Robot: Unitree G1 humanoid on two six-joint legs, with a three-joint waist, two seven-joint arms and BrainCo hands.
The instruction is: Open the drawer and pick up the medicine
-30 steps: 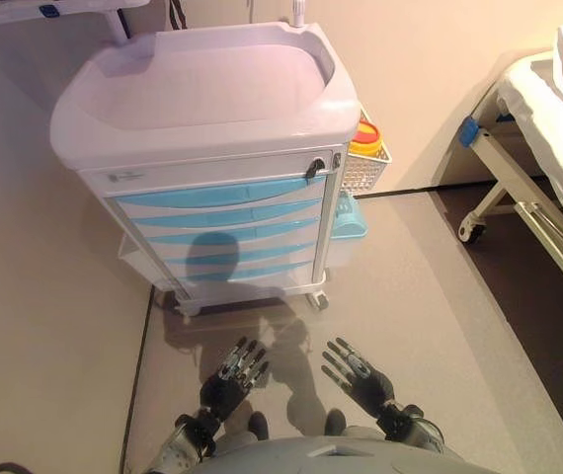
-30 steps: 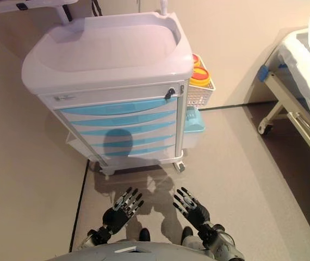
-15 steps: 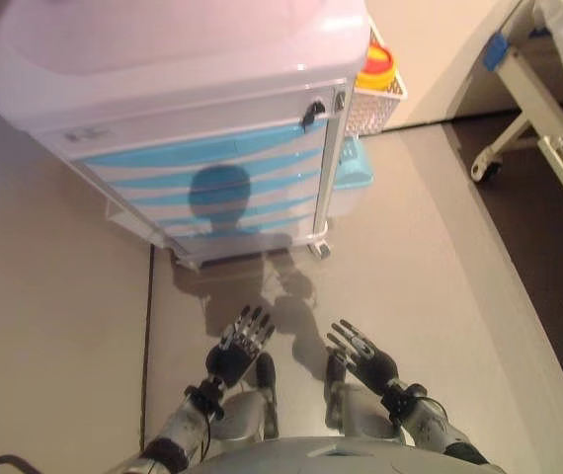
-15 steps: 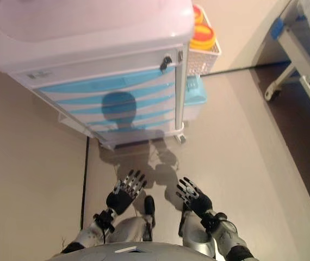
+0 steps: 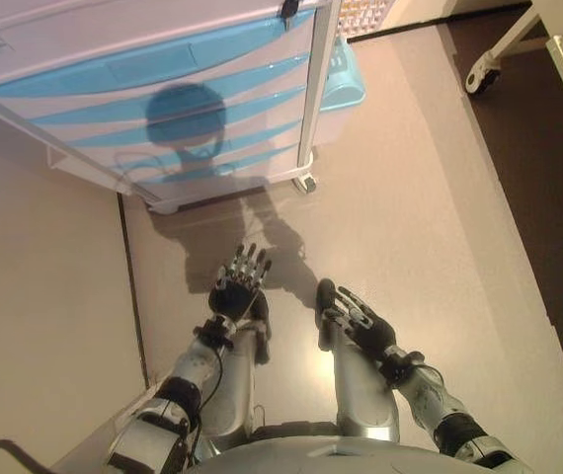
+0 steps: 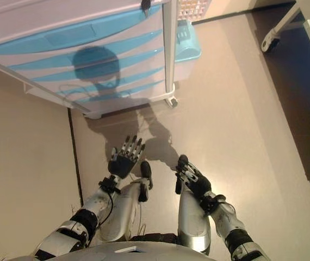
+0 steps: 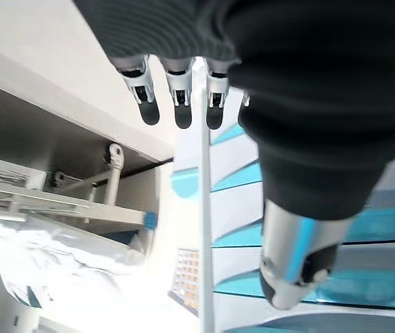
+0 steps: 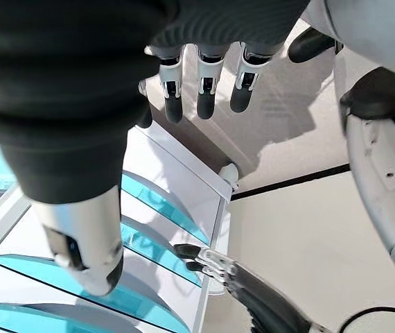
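Note:
The white medical cart (image 5: 306,109) stands ahead of me, with several light blue drawers (image 5: 153,64), all shut. No medicine shows in any view. My left hand (image 5: 237,288) and right hand (image 5: 356,318) are held low over the floor, well short of the cart and touching nothing. Both hands are open and empty, with straight fingers. The left wrist view shows straight fingers (image 7: 177,97) with the drawer fronts (image 7: 232,177) beyond them. The right wrist view shows straight fingers (image 8: 204,83) and the drawer fronts (image 8: 149,201).
A light blue bin (image 5: 343,79) and a white wire basket (image 5: 361,15) hang on the cart's right side. A bed frame on a castor (image 5: 481,74) stands at the far right over dark flooring. A dark seam (image 5: 128,276) runs along the floor at the left.
The camera has tilted down, so the cart has slid to the top of the picture and its top is out of view. Both hands stay open and empty.

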